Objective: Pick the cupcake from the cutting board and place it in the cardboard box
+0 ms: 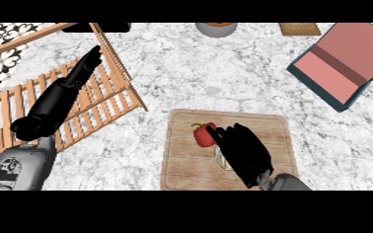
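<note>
The cupcake (203, 135) stands on the wooden cutting board (269, 126) at the lower middle, with a red bell pepper beside it and a sliver of pale wrapper showing. My right hand (243, 151) lies over it from the lower right, fingers curled round it and hiding most of it. An open box (336, 63) with a pink inside and dark teal walls lies tilted at the right edge. My left hand (61, 97) stretches out with straight fingers over the wooden slatted rack at the left and holds nothing.
The wooden slatted rack (109, 96) fills the left side. A round grey pot (216, 28) and a tan board (299, 28) sit at the far edge. Bare marble counter (218, 74) lies between the cutting board and the box.
</note>
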Robot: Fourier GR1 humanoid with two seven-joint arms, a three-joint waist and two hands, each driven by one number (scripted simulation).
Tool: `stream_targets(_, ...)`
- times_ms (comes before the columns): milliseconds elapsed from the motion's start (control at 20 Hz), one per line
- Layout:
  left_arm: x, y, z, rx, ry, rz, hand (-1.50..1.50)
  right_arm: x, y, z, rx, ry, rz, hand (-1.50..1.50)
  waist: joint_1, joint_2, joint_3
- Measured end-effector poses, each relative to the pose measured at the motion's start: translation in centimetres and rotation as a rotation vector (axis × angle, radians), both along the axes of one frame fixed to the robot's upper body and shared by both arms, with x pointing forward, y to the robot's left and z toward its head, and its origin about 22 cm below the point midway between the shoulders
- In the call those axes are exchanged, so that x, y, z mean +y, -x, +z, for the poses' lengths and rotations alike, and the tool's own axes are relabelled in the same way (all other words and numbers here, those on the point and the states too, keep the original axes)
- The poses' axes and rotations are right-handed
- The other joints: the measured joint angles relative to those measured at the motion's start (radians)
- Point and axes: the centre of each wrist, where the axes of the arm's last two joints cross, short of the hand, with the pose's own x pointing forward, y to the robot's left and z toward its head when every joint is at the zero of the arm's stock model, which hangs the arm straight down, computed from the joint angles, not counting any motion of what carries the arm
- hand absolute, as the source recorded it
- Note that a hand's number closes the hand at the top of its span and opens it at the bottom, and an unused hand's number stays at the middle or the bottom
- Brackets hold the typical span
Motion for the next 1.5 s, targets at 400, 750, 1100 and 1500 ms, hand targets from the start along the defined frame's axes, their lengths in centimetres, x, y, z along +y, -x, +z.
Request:
stream_targets(400, 0.0, 0.1, 0.0, 0.002, -0.015, 0.016, 0.00, 0.8, -0.3, -0.8, -0.139, -0.058, 0.110, 1.50, 0.000, -0.002, -0.003)
stream_targets(750, -0.4, -0.3, 0.3, -0.022, -0.007, -0.006, 0.00, -1.2, -6.8, 0.4, -0.133, -0.214, -0.034, 1.50, 0.020, 0.013, 0.001)
stream_targets(1100, -0.5, -0.4, 0.0, -0.041, -0.020, -0.007, 0.00, -2.7, -13.8, 3.9, -0.248, -0.347, -0.111, 1.50, 0.023, 0.011, 0.006)
stream_targets(1500, -0.1, 0.1, 0.1, -0.018, -0.010, 0.003, 0.00, -3.7, -15.9, 10.1, -0.460, -0.436, -0.182, 1.50, 0.005, 0.005, 0.002)
